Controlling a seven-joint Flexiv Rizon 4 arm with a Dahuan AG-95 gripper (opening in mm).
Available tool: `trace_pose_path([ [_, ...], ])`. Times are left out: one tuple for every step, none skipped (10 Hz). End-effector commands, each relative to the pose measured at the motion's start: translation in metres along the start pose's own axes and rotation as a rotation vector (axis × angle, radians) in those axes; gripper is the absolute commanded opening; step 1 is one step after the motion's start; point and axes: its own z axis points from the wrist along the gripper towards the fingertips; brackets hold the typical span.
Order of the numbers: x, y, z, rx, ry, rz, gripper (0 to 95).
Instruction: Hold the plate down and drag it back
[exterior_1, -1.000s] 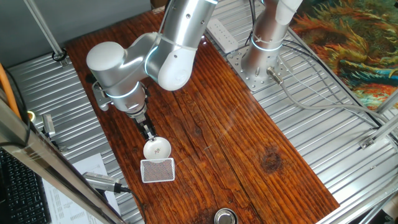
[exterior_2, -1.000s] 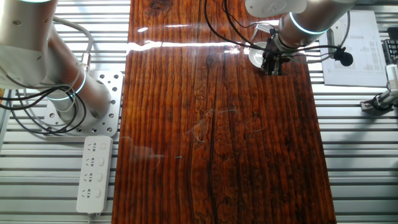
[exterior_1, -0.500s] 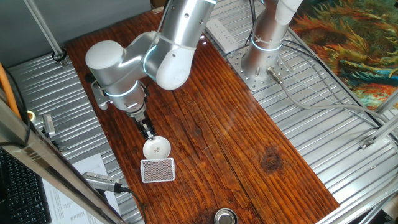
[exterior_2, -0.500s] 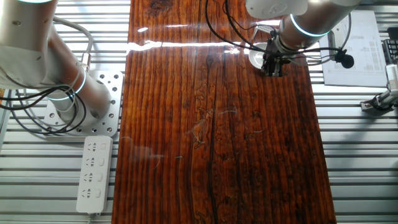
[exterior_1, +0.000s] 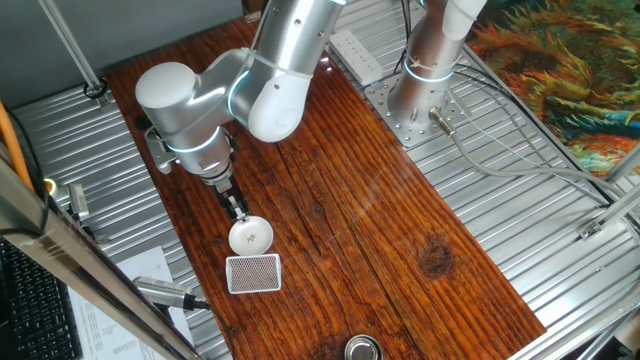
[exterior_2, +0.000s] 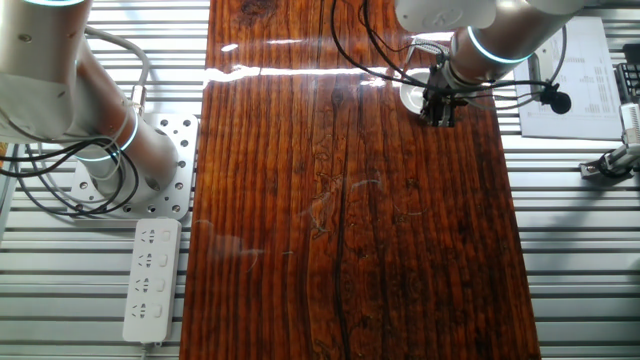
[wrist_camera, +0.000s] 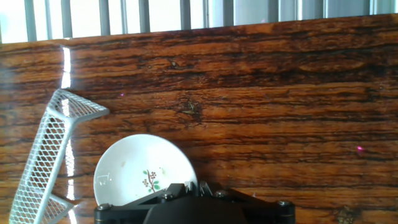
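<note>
Hidden or cut off: near edge of plate (wrist_camera: 144, 173) covered by the gripper body in the hand view; mostly screened by the arm in the other fixed view, only a white sliver (exterior_2: 411, 94) showing. Fingertips not separable in any view. Rack (wrist_camera: 45, 153) cropped at the left and bottom edge of the hand view. Cup (exterior_1: 362, 349) cut by the bottom edge of one fixed view.

Count: 1 plate, 1 wire-mesh rack, 1 cup, 1 power strip (exterior_2: 151, 278), 1 table (exterior_1: 370, 200).

Plate: on the table near its edge, just beside the rack, apart from it; small dark sprig at centre.

Gripper (exterior_1: 240, 212): tip down on the plate's rim on the arm side; fingers close together, opening impossible to tell; nothing seen held between them.
</note>
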Motion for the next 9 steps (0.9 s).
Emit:
trace_pose_path([
  [0.0008,-0.0021,0.0000,0.001,0.000,-0.004,0.0],
  [0.0008,-0.0040,-0.0004,0.000,0.000,-0.007,0.0],
  [0.0007,-0.0048,-0.0007,0.000,0.000,-0.007,0.0],
  [0.0007,-0.0063,-0.0011,0.000,0.000,-0.010,0.0],
  [0.0008,-0.0072,-0.0013,0.000,0.000,-0.012,0.0],
  [0.0009,-0.0086,-0.0016,0.000,0.000,-0.015,0.0],
  [0.0010,-0.0096,-0.0018,0.000,0.000,-0.016,0.0],
  [0.0013,-0.0108,-0.0020,-0.001,0.001,-0.018,0.0],
  [0.0016,-0.0115,-0.0019,-0.001,0.001,-0.018,0.0],
])
